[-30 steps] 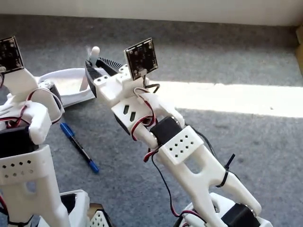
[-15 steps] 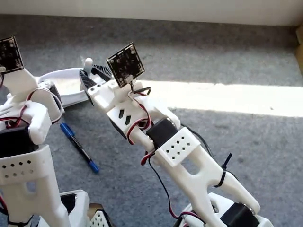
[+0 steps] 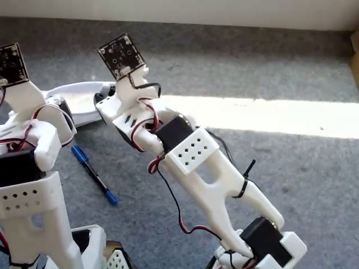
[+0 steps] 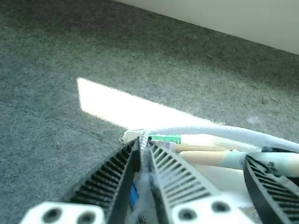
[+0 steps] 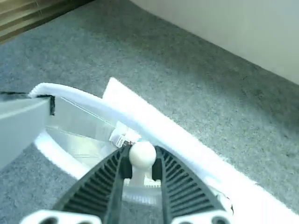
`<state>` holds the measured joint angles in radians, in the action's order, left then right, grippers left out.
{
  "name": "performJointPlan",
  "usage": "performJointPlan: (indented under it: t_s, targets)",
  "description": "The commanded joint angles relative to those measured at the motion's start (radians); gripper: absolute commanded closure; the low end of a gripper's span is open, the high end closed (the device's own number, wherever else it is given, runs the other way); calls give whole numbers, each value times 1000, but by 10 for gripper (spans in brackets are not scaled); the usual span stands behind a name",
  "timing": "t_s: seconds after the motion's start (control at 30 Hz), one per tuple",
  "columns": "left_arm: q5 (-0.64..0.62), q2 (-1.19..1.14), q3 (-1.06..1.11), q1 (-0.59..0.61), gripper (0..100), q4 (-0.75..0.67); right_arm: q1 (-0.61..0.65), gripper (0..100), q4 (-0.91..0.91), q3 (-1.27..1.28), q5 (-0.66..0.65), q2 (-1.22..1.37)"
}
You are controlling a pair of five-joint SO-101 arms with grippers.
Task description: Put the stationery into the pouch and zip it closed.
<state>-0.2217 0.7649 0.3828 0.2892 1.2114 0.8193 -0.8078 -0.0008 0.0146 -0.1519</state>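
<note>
The right gripper (image 5: 141, 150) is squeezing its fingers around a white round-tipped stick (image 5: 141, 157) at the pouch (image 5: 154, 116) mouth. The left gripper (image 4: 143, 141) is pinching the pouch's rim, fingers almost together. A blue pen (image 3: 94, 175) is lying beside the pouch.

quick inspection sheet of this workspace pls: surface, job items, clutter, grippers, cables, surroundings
surface: grey carpet-like table cover, with a sunlit band across it
job's things: white fabric pouch with pencils and a green-labelled item seen in it; blue pen lying outside on the cover; white ball-tipped stick at the pouch's rim
clutter: nothing seen
grippers: left gripper shut on the pouch's edge; right gripper shut on the white ball-tipped stick
cables: red, black and white wires along the right arm
surroundings: pale wall behind the table
</note>
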Motion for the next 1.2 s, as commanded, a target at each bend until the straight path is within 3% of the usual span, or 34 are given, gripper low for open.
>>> performJointPlan:
  t_s: [0.0,0.3,0.9,1.17]
  targets:
    - [8,-2,1,8,982,-14,5,993,-93,-120,-8,25]
    - [8,-2,1,8,982,-14,1,993,-231,-309,-8,162]
    - [8,-2,1,5,982,-14,-35,994,-48,-311,-6,243]
    - [8,-2,2,5,982,-14,-42,988,-53,-320,-6,323]
